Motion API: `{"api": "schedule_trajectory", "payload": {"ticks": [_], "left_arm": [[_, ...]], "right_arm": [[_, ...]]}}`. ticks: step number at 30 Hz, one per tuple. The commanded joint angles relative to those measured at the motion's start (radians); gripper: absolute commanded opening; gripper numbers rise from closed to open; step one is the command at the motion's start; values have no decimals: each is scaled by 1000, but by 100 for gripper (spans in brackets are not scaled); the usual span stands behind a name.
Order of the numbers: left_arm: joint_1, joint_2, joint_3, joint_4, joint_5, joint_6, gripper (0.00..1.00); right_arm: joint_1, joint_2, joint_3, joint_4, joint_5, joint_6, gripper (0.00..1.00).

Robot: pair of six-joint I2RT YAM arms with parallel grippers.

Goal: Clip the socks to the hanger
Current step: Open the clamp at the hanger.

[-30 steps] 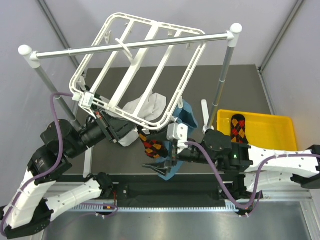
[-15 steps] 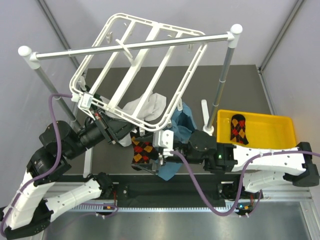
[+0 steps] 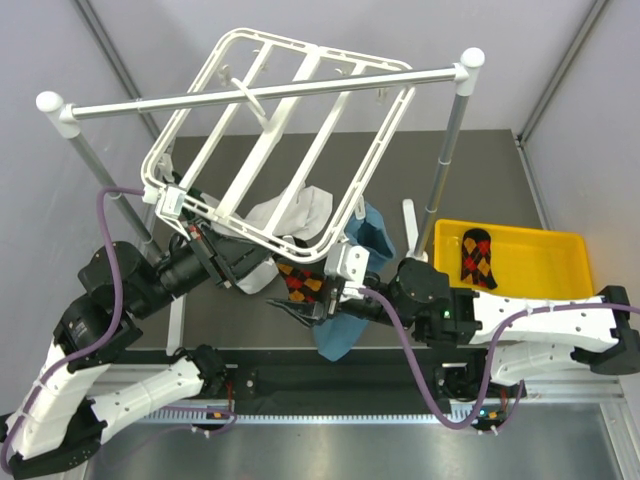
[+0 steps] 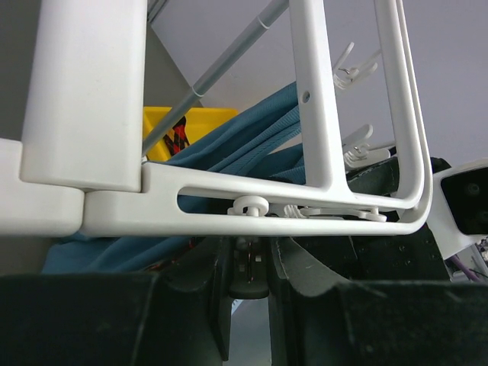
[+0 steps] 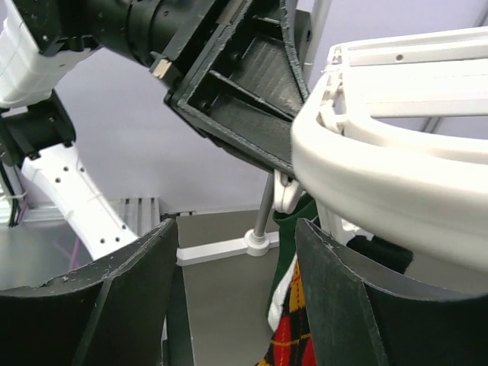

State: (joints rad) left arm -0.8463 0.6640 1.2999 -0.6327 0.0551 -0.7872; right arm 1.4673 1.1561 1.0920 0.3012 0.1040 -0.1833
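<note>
Hanger (image 3: pixel 285 140): smooth, glossy white plastic. Socks (image 3: pixel 303 280): soft knitted cloth, matt. Rail (image 3: pixel 270 90): brushed metal. Bin (image 3: pixel 540 250): glossy yellow plastic. Table (image 3: pixel 480 170): matt dark surface.

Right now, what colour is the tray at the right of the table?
Yellow; the tray shows best in the top external view.

Lighting even, diffuse, bright, shadows faint on the bench (image 3: pixel 480 170); overhead view sharp; both wrist views soft-focused on nearest hanger (image 4: pixel 252 217) plastic, mild glare there.

pale lilac walls (image 3: pixel 150 40) enclose a dark grey table (image 3: pixel 480 170).
</note>
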Motion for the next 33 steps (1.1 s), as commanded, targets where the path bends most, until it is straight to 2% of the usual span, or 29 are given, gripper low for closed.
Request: {"api": "schedule_trajectory", "payload": {"ticks": [1, 8, 12, 17, 23, 30, 33], "left_arm": [[-2, 6, 9, 54, 12, 2, 0], [0, 31, 9, 62, 28, -4, 0], [-2, 29, 6, 65, 28, -7, 0], [0, 28, 2, 68, 26, -10, 0], [0, 31, 1, 76, 31, -12, 0], [0, 29, 2, 79, 29, -14, 0], [0, 31, -2, 85, 32, -17, 0]], "right_arm": [[-10, -25, -3, 81, 69, -8, 62], [-10, -7, 16, 121, 79, -5, 54], [-10, 10, 23, 142, 80, -1, 44], [-12, 30, 26, 162, 82, 7, 41], [-12, 54, 39, 196, 112, 13, 27], [-12, 86, 69, 196, 152, 19, 26], [-12, 103, 84, 193, 183, 34, 13]]}}
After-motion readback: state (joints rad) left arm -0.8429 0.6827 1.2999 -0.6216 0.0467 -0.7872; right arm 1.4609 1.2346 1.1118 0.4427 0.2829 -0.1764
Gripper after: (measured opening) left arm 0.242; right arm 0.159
